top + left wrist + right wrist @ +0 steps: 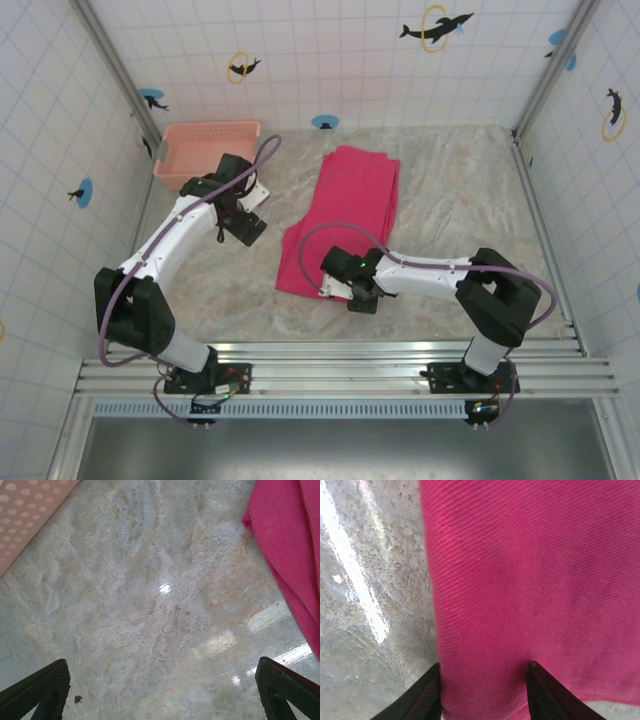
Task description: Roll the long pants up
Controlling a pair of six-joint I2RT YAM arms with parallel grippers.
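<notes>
Marbled table [450, 200], basket [205, 145] beside spread left gripper [161, 661], right gripper [484, 665] parted over hem of long pants [345, 205]

Bright, even overhead light fills the top view: the table [450, 200] reads pale, shadows are soft and faint, and the walls splay outward toward 3 and 9 o'clock. In the left wrist view, glare marks the polished stone with a small spot just above centre and broader streaks toward 4 o'clock. The left gripper [161, 680] shows its fingertips nearly black at 7 and 5 o'clock. In the right wrist view a blown-out white streak runs from 11 to 8 o'clock, while the weave of the long pants [530, 580] stays sharp.
</notes>
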